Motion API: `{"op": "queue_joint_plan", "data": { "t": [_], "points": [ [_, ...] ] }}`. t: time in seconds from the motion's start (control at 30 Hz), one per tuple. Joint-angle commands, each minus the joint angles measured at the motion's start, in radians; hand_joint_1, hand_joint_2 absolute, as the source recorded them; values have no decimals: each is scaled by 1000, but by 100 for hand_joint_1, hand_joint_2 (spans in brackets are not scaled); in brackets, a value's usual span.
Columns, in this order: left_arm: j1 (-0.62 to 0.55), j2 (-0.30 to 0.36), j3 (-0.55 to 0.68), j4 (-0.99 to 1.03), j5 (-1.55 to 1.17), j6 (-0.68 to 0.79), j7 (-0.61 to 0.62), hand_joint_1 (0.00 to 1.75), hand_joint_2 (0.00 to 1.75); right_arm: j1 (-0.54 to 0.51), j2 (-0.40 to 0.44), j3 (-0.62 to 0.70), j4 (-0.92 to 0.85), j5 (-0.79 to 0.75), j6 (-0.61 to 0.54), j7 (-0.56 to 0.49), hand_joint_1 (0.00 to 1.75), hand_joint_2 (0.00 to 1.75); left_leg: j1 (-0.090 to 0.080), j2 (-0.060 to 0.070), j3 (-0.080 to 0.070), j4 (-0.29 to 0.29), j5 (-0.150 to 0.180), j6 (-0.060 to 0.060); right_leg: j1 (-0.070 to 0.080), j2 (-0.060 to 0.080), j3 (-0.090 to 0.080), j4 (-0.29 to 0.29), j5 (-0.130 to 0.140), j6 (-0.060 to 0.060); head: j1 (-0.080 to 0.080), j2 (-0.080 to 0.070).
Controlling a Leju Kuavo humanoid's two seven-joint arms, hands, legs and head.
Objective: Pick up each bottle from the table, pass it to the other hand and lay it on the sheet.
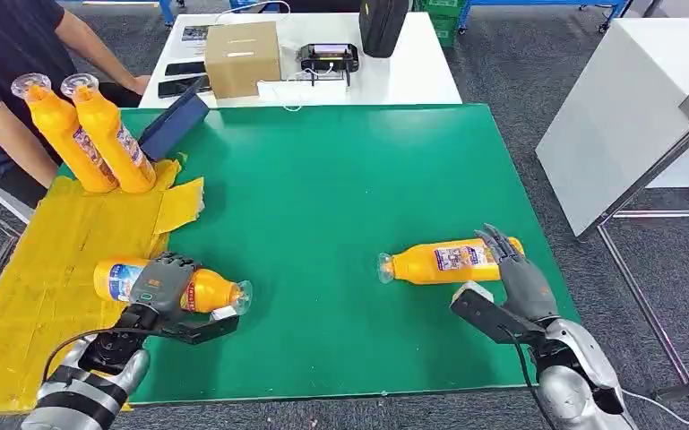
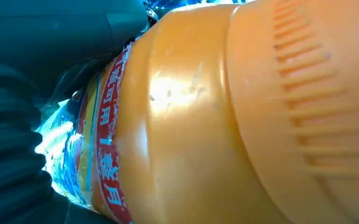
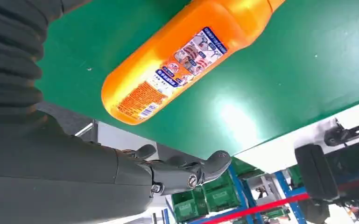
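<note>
Left hand (image 1: 166, 285) grips a bottle (image 1: 206, 291) just off the sheet (image 1: 45, 269), so laying it down looks next, while right hand (image 1: 512, 273) hovers fingers spread by another bottle (image 1: 443, 262).

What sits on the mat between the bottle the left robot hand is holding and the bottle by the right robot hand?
Nothing: the head view shows bare green mat between the held bottle and the lying bottle.
</note>
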Motion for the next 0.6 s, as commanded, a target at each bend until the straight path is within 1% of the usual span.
{"op": "queue_joint_plan", "data": {
  "t": [0.03,0.07,0.1,0.13,0.17,0.2,0.23,0.27,0.33,0.37,0.4,0.43,0.5,0.53,0.57,0.6],
  "points": [
    [-51,8,-1,133,15,-46,-23,175,175,-62,19,36,109,2,3,1,0,175,0,1,2,-1,0,-1,0,5,1,-1,1,-1,0,0],
    [-54,9,-1,137,17,-50,-25,175,175,-64,17,37,115,4,3,1,0,175,1,1,2,-1,0,-1,0,7,1,-1,1,-2,0,0],
    [-54,11,-2,138,17,-52,-25,175,175,-64,15,36,119,6,2,1,0,175,0,1,3,-1,1,-1,0,6,2,-1,1,-2,0,0],
    [-54,14,-1,138,21,-57,-25,175,175,-65,14,34,127,13,-4,2,0,175,0,2,3,-1,1,-1,0,8,2,-1,2,-2,0,0],
    [-54,15,-2,138,24,-64,-27,175,175,-69,11,35,135,33,-15,6,0,175,1,1,3,-1,1,-1,1,6,3,-1,1,-2,0,0],
    [-56,23,-9,140,64,-82,-74,175,175,-81,6,39,152,62,-33,6,0,175,1,1,4,-1,1,-1,0,8,3,-1,2,-2,0,0],
    [-62,20,1,152,93,-112,-76,10,0,-95,10,43,172,104,-61,8,0,175,1,2,5,-1,1,-1,0,7,4,0,1,-2,0,0],
    [-68,19,2,156,115,-125,-92,0,0,-109,12,50,189,133,-74,7,0,175,1,2,5,-1,1,-1,0,8,4,-1,2,-2,0,0],
    [-89,19,-24,174,129,-163,-105,0,0,-142,12,64,246,203,-98,8,0,175,1,3,5,-1,2,-1,0,9,3,0,2,-2,0,0],
    [-92,24,-33,172,157,-171,-119,0,0,-158,14,58,275,202,-95,7,0,175,1,3,5,-1,2,-1,0,10,3,0,2,-3,0,0],
    [-86,26,-32,158,193,-168,-135,0,0,-165,16,51,295,210,-101,2,0,175,1,3,6,-1,1,-1,0,7,5,0,2,-2,0,0],
    [-71,31,-43,121,203,-160,-142,0,0,-152,19,45,305,292,-192,-23,0,175,0,3,6,-2,2,-1,0,9,5,0,2,-2,0,0],
    [-36,33,-33,48,252,-147,-142,0,0,-146,-5,38,321,321,-166,-22,0,175,1,2,7,-2,2,-1,0,8,6,-1,2,-2,0,0],
    [-14,42,-35,-5,272,-145,-141,0,0,-145,-18,29,329,327,-166,-39,0,175,1,1,5,-2,3,-2,0,12,3,0,3,-3,0,0],
    [4,39,-26,-40,284,-132,-139,0,0,-141,-21,18,334,333,-170,-45,0,175,0,0,7,-1,1,0,-1,5,6,0,0,-1,0,0],
    [29,39,-20,-85,285,-109,-134,0,0,-137,-19,6,336,337,-166,-47,0,175,0,1,7,-1,1,0,-1,6,6,0,0,-1,0,0]
  ]
}}
